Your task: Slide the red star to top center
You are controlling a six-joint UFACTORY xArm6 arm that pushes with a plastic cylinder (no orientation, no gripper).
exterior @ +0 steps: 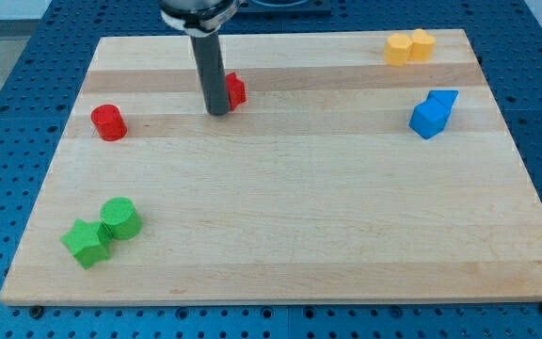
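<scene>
The red star (235, 89) lies on the wooden board (280, 226), in the upper part, left of centre. Most of it is hidden behind my rod; only its right side shows. My tip (218, 112) rests on the board just below and to the left of the star, touching or nearly touching it.
A red cylinder (108, 122) sits at the left. A green star (86, 243) and green cylinder (120, 218) sit at the bottom left. Two blue blocks (433, 113) sit at the right. Two yellow blocks (409, 45) sit at the top right.
</scene>
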